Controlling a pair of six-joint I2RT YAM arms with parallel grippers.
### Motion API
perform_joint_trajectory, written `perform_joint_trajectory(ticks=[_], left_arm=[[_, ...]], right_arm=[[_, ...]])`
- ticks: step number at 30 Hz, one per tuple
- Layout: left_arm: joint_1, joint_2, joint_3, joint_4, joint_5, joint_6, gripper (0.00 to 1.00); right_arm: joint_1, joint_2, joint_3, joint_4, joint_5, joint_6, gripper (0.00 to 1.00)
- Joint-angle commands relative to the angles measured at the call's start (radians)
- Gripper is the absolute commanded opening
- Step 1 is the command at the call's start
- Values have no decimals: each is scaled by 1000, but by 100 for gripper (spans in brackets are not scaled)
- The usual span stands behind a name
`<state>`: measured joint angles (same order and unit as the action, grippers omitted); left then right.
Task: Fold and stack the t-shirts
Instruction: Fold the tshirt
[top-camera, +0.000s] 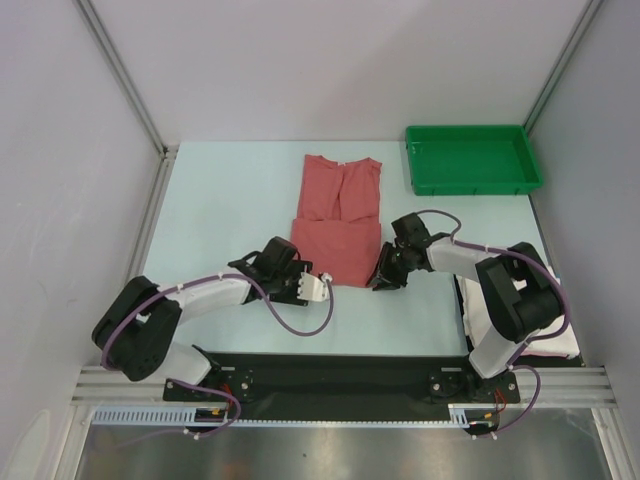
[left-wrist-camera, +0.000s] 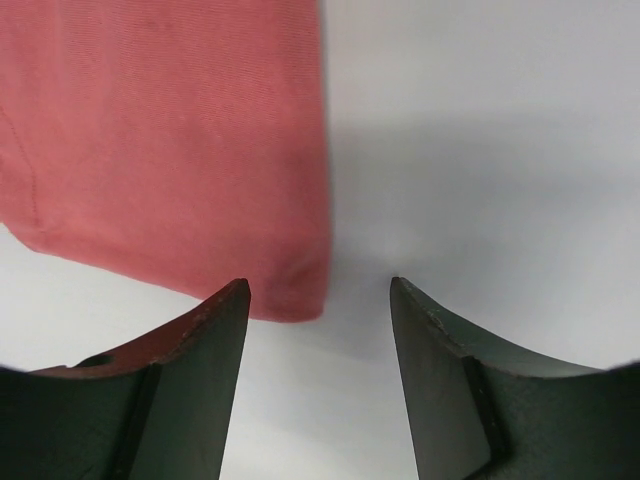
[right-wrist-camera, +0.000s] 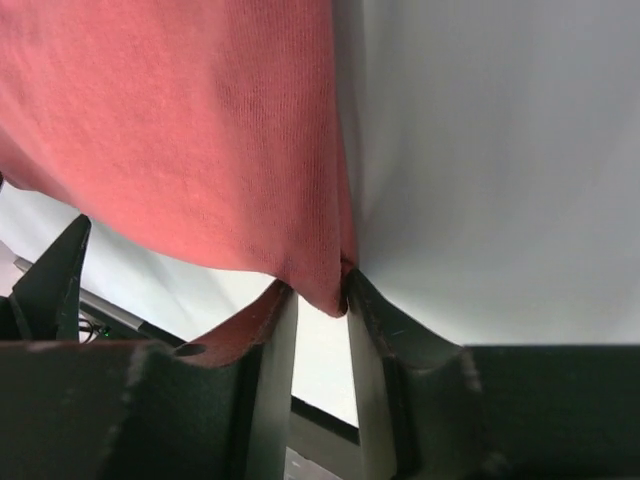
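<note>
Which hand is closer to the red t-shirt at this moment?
Right. The right hand pinches the red t-shirt at one near corner. The left hand is open, just short of the other near corner, not gripping it.

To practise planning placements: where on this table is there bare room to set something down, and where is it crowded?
Free: the table's far-left stretch, between its left edge and the salmon shirt; the patch between green tray and right arm. Crowded: the shirt's near hem, at the left tool and right tool, and the near-right corner with the white shirt.
</note>
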<state>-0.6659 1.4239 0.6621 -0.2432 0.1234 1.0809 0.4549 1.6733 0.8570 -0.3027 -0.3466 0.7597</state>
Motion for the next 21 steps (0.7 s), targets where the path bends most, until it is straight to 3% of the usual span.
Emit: perform_joint_trajectory(ticks=[1,5,8,9,10,11,17,21], left_arm=[[-9,33,-27,77,-10,45,64],[-9,81,-10,117,-50,60,61],[-12,115,4,134,-62,57,46],[-15,118,5,134,-56,57,33],[-17,121,5,131,-50,69,24],[-21,121,2,130,-47,71,1],[-26,0,37,-82,38,-48,0],[-37,-135,21,-218,100,-127,0]], right_arm=[[-8,2,-33,0,38,-8,28],[-25,5,-26,-7,38,-31,19],[-32,-7,-26,-13,37,-43,9],[-33,-12,-24,-16,38,-52,0],[-33,-21,-23,-21,41,-57,0],[-35,-26,-21,-27,44,-62,0],[-7,-107,-26,-157,54,-83,0],[89,-240,-29,-364,72,-96,0]])
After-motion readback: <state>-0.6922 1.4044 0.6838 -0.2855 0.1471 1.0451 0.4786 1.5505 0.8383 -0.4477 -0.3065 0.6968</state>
